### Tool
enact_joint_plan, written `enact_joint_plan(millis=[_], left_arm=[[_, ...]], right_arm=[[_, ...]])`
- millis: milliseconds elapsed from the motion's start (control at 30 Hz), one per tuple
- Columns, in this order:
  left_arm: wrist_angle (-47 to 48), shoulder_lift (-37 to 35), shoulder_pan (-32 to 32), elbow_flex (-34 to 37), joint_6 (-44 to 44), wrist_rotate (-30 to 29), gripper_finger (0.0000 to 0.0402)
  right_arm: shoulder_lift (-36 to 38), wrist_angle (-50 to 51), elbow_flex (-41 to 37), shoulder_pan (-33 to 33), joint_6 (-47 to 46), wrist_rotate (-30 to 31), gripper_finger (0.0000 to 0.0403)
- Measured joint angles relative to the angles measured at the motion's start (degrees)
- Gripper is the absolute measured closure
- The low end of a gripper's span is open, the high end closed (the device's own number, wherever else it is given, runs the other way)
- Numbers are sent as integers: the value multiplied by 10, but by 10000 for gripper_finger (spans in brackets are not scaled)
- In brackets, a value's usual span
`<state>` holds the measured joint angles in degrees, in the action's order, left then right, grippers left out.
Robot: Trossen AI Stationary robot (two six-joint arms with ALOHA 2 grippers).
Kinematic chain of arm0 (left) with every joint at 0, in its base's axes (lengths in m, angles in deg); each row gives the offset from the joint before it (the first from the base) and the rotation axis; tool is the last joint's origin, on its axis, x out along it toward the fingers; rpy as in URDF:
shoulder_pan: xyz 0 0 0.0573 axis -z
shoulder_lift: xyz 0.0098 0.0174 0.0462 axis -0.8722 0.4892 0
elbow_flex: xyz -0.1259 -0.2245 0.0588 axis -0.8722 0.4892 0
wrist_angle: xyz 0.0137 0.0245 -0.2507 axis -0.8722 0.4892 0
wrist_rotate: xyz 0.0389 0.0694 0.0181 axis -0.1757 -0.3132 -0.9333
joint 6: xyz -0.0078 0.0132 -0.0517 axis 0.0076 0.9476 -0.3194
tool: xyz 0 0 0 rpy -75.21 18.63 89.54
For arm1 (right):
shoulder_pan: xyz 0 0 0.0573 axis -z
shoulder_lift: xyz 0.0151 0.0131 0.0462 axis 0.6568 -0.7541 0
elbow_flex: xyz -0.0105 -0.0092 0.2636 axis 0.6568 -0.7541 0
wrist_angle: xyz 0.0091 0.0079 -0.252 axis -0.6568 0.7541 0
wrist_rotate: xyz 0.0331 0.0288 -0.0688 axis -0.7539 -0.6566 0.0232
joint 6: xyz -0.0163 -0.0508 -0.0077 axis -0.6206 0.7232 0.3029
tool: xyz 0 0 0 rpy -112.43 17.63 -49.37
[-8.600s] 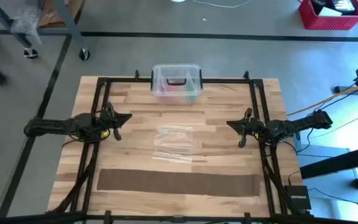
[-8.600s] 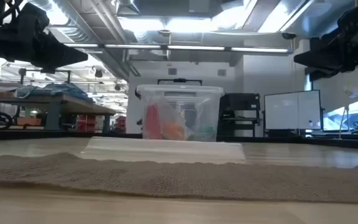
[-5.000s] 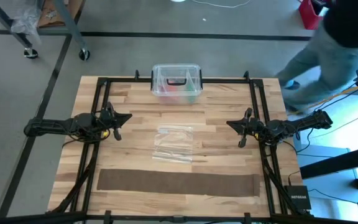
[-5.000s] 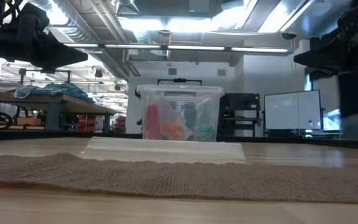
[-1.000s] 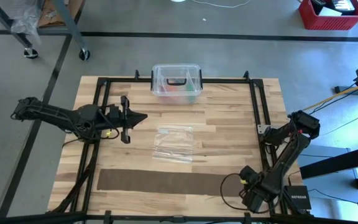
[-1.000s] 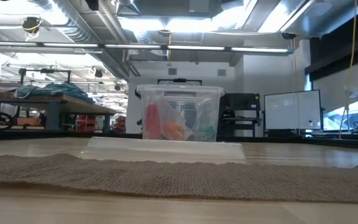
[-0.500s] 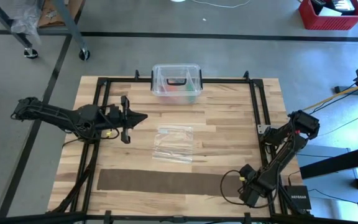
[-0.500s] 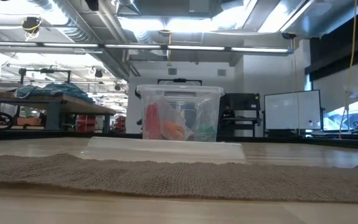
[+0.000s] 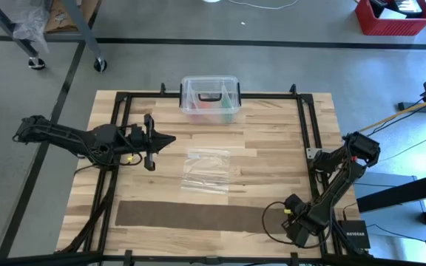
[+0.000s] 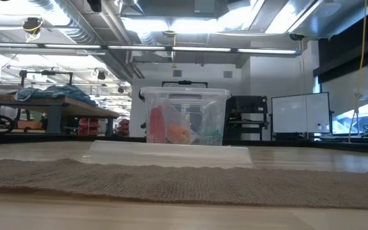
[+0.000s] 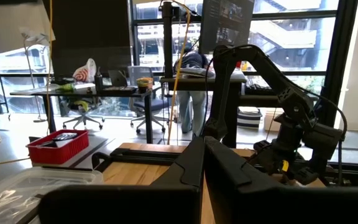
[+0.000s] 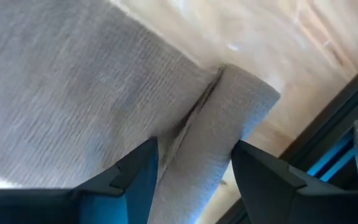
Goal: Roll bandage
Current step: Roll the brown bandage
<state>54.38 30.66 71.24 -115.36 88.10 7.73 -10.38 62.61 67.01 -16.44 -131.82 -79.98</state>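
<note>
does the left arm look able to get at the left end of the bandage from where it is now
Probably yes. The left gripper, fingers shut, hovers over bare table beyond the bandage, whose left end lies flat and uncovered. Nothing stands between them; the plastic bag lies off to the side.

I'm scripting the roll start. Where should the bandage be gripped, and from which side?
Grip the bandage at its right end, coming down from above. That end is already folded into a small roll lying between the right tool's open fingers, while the rest lies flat.
</note>
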Motion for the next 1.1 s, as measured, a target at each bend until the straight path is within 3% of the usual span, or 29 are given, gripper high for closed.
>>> enact_joint_plan(millis=[200, 467, 833, 967, 1100], left_arm=[[5, 0, 0, 0, -3, 0, 398], [4, 0, 0, 0, 0, 0, 398], [4, 0, 0, 0, 0, 0, 398], [3, 2, 0, 0, -5, 0, 398], [-5, 24, 0, -3, -7, 0, 398]], right_arm=[[-17, 11, 7, 1, 32, 0, 202], [-19, 84, 53, 2, 75, 17, 247], [-19, 108, 78, 2, 164, 55, 287], [-19, 175, 143, 3, 233, 105, 315], [-19, 234, 226, 10, 319, 212, 333]])
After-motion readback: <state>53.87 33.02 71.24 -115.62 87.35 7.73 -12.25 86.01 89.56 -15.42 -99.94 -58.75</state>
